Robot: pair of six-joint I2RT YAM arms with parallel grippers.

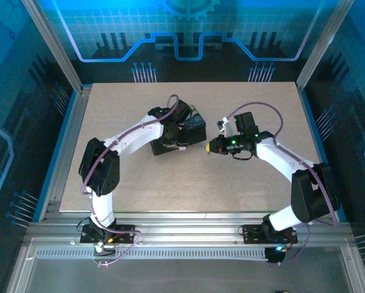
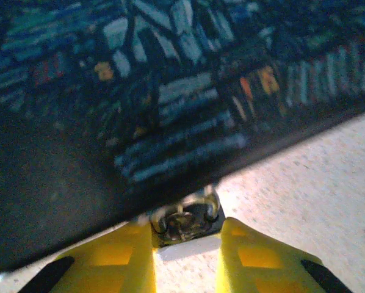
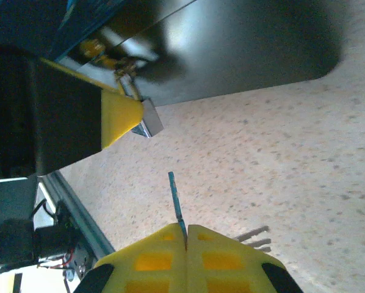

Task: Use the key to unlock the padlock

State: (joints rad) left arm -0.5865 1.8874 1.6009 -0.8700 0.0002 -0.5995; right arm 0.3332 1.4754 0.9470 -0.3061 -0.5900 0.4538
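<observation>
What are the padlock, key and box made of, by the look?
padlock: bare silvery metal, bright glints. key: thin flat blade, probably metal; its colour reads bluish here. box: dark glossy wall mirroring light, painted lid; lacquer or plastic, unclear.

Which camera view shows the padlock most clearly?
The left wrist view: the padlock sits close and centred between the left gripper's yellow fingers, against the dark box. The right wrist view shows just a silvery corner of it beside one finger. From the top view I cannot make it out.
</observation>
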